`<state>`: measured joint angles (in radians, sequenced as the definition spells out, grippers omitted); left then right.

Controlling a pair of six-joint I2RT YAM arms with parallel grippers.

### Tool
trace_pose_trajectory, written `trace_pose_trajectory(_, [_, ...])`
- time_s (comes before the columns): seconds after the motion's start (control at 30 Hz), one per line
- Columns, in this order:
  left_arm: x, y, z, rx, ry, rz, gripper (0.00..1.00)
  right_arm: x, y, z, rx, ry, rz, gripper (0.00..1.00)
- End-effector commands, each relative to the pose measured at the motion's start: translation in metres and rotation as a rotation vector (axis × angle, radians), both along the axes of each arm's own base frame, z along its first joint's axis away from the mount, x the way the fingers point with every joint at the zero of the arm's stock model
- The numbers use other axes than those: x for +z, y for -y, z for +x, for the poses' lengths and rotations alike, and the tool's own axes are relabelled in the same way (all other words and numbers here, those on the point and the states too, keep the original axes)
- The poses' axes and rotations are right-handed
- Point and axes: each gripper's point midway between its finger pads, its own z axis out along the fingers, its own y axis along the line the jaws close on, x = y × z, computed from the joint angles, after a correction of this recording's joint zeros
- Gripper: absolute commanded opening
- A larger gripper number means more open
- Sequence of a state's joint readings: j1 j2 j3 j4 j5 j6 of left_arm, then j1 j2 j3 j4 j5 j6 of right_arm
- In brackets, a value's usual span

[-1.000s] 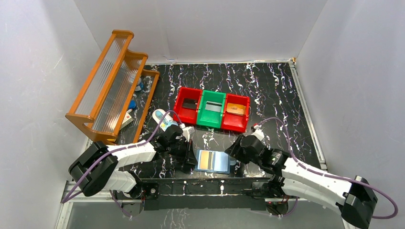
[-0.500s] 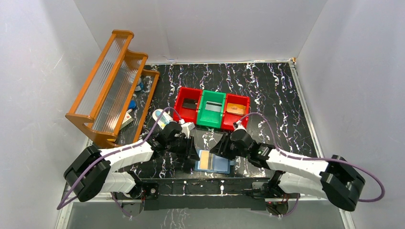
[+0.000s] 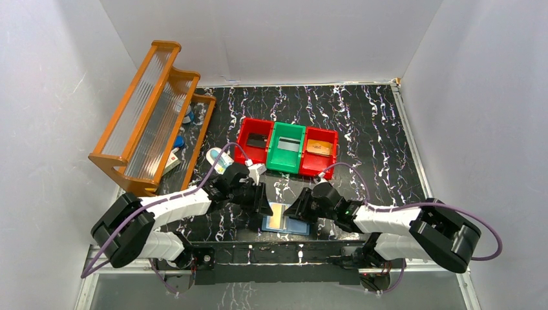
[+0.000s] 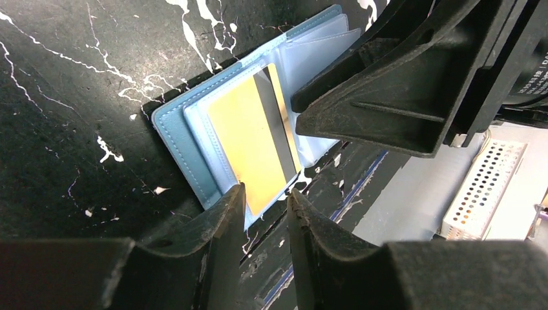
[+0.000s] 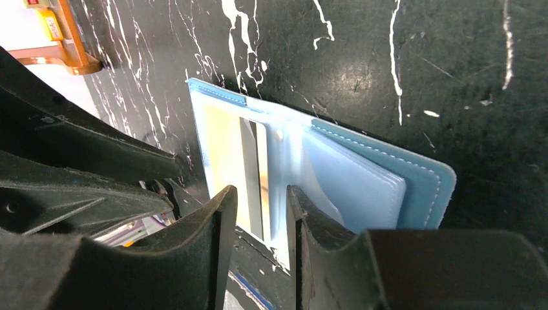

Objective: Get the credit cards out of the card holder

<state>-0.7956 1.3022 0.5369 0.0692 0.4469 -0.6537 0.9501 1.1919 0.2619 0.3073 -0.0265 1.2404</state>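
The blue card holder point(image 3: 298, 224) lies open at the table's near edge. A tan-orange card with a dark stripe point(image 4: 249, 139) sits in its left clear pocket, its near end not sticking out; it also shows in the right wrist view point(image 5: 223, 155). My left gripper point(image 4: 265, 194) hovers over the card's near end, jaws a little apart, nothing between them. My right gripper point(image 5: 262, 200) is over the holder's point(image 5: 362, 187) middle, jaws a little apart and empty. A black card point(image 3: 256, 140), a pale card point(image 3: 289, 146) and a tan-orange card point(image 3: 320, 147) lie in the bins.
Red, green and red bins point(image 3: 286, 161) stand in a row behind the holder. A white-and-blue oval case point(image 3: 218, 159) lies left of them. An orange wooden rack point(image 3: 148, 116) leans at the far left. The table's front edge point(image 4: 362, 194) runs just below the holder.
My right arm has swung left and down over the holder's right half. My left gripper has shifted slightly over the card. The holder has stayed in place.
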Motion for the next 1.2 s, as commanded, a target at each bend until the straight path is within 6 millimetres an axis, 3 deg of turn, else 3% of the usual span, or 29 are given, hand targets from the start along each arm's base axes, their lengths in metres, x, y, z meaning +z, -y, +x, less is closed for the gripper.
trace_pose_trajectory(0.0, [0.008,0.008,0.001,-0.038,0.012,-0.016,0.30,-0.001,-0.005,0.000,-0.003,-0.005,0.047,0.41])
trace_pose_trajectory(0.17, [0.001,0.007,-0.001,-0.041,0.000,0.005,0.29,0.000,-0.006,0.002,-0.009,0.000,0.052,0.38])
trace_pose_trajectory(0.57, [-0.022,0.002,-0.005,-0.042,-0.029,0.072,0.28,0.041,-0.019,0.010,0.042,0.094,0.103,0.39])
trace_pose_trajectory(0.9, [-0.020,0.001,-0.005,-0.036,-0.025,0.080,0.27,0.009,-0.016,0.004,0.027,0.011,0.065,0.39])
trace_pose_trajectory(1.17, [-0.027,0.000,-0.009,-0.041,-0.046,0.098,0.25,0.004,-0.023,-0.006,0.068,-0.002,0.147,0.31])
